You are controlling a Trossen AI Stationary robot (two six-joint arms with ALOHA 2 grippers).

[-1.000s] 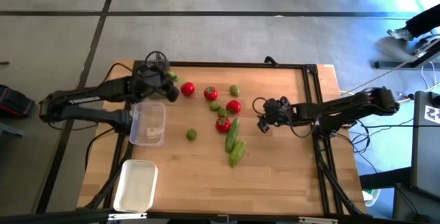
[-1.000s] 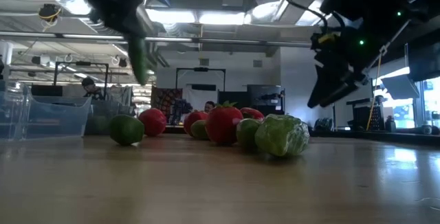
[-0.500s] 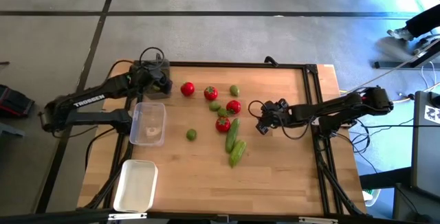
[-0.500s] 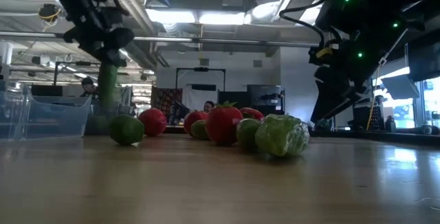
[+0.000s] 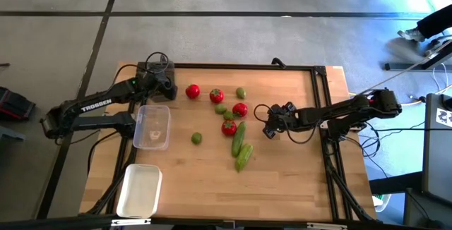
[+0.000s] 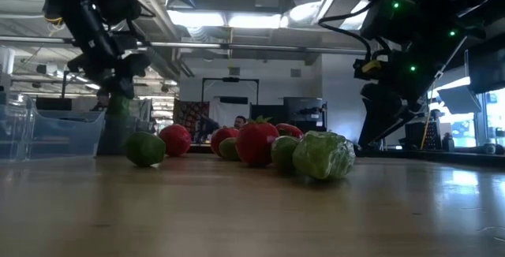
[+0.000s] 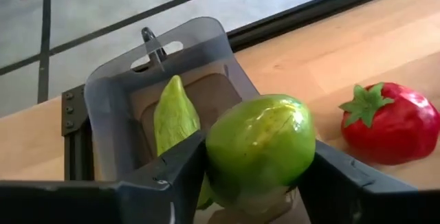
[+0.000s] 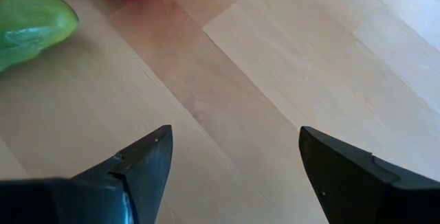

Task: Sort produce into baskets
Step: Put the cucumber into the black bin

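My left gripper (image 5: pixel 162 83) hangs over the dark grey basket (image 7: pixel 110 100) at the table's far left corner, shut on a light-green cucumber (image 7: pixel 260 148). Another cucumber (image 7: pixel 173 117) lies inside that basket. Tomatoes (image 5: pixel 192 91) (image 5: pixel 216 95) (image 5: pixel 240 109), round green fruits (image 5: pixel 241 92) (image 5: pixel 196 138) and two cucumbers (image 5: pixel 239 137) (image 5: pixel 244 156) lie on the wood mid-table. My right gripper (image 5: pixel 270 127) stands open, low over bare wood just right of those cucumbers, with nothing between its fingers. My left gripper pinches the cucumber near its upper end (image 7: pixel 223 148) between its two fingers (image 7: pixel 172 176), one on each side. The fingers come slanting down from above. The cucumber hangs below them (image 6: pixel 119 115) over the dark grey basket. Whether its lower end touches the basket, I cannot tell.
A clear basket (image 5: pixel 152 126) sits just nearer than the dark grey one. A white basket (image 5: pixel 139 190) stands at the near left. A black frame (image 5: pixel 247 66) rims the table. Bare wood lies along the near and right sides.
My left gripper has carried the cucumber toward the table's far left corner and down, so it now hangs low over the dark grey basket. My right gripper has sunk a little toward the table.
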